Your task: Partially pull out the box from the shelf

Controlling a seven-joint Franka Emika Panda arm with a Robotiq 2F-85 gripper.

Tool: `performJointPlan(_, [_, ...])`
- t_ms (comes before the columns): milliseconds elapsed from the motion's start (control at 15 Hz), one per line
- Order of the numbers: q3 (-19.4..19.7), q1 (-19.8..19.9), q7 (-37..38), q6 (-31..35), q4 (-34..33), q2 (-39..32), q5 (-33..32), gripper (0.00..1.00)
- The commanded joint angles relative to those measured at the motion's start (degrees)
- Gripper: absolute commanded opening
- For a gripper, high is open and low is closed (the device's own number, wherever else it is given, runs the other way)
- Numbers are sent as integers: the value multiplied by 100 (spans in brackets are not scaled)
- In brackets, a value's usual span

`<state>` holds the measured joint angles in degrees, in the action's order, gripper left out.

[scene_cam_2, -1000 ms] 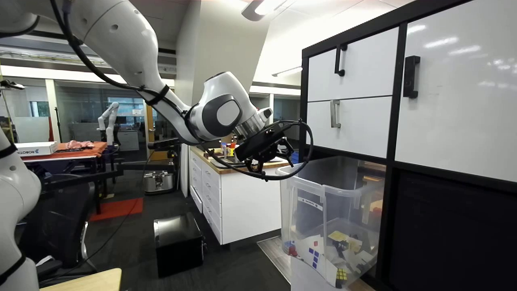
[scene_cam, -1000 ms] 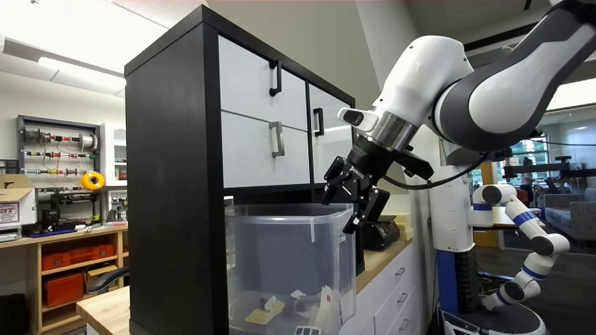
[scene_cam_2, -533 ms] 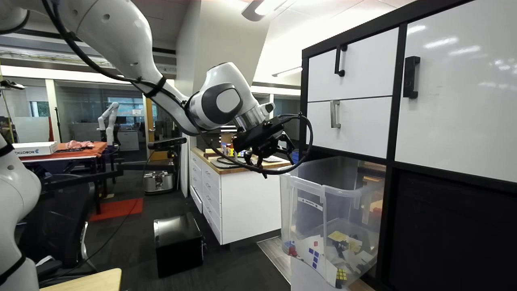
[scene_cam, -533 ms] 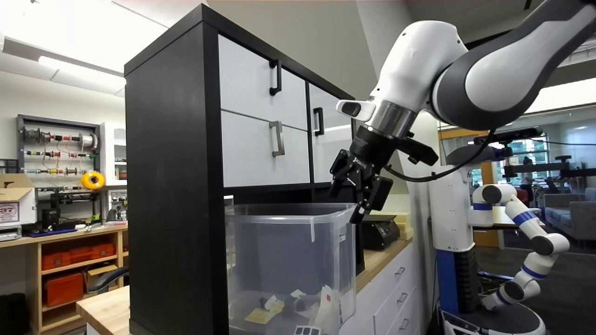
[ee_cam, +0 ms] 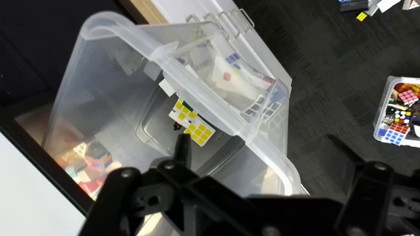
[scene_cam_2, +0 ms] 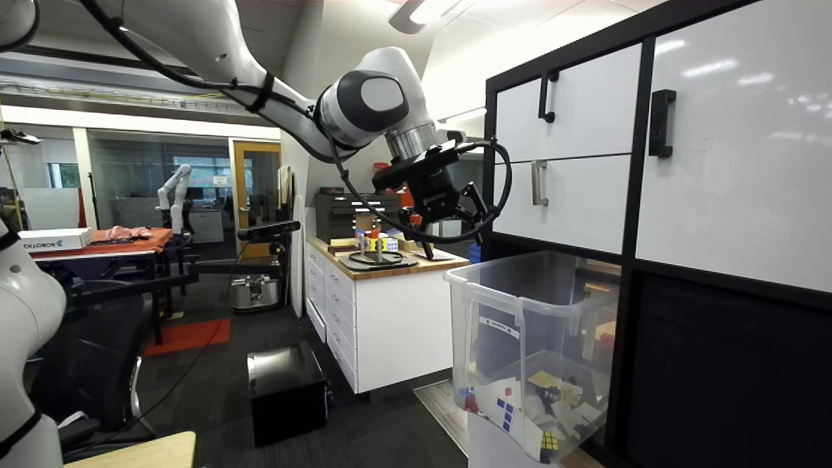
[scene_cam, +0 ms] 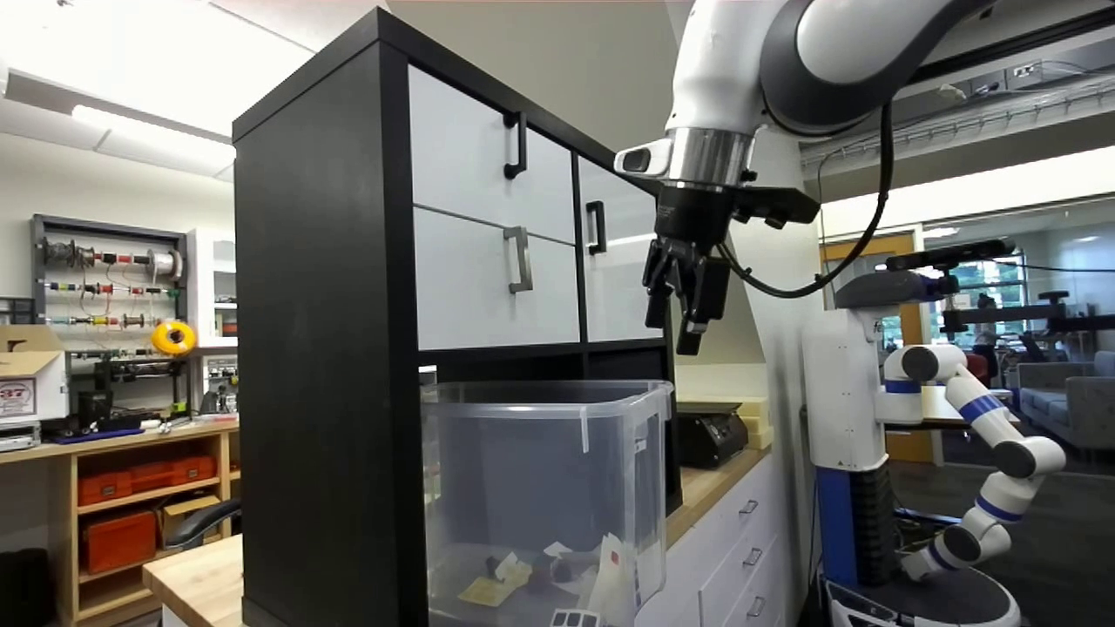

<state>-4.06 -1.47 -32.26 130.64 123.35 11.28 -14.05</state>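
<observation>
box (scene_cam: 540,501): base partly cut off in an exterior view | label (scene_cam_2: 499,327): too small to read

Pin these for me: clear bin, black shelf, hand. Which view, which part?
Clear bin (ee_cam: 206,100): in the wrist view, on its outward-facing rim.
Black shelf (scene_cam: 314,348): in an exterior view, on its side panel.
Hand (scene_cam: 672,335): in an exterior view, midway between its fingertips.
</observation>
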Motion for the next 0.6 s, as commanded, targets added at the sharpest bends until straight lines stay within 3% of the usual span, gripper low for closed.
performJointPlan(0, [178, -19, 499, -1042, -684, -279, 245, 100])
performJointPlan(200, [308, 22, 797, -1503, -955, -419, 457, 100])
performJointPlan(333, [342, 59, 1082, -1472, -957, -454, 339, 100])
performJointPlan(400, [351, -3, 771, -1290, -785, -351, 358, 100])
performJointPlan(533, [372, 22, 894, -1290, -821, -417, 358, 100])
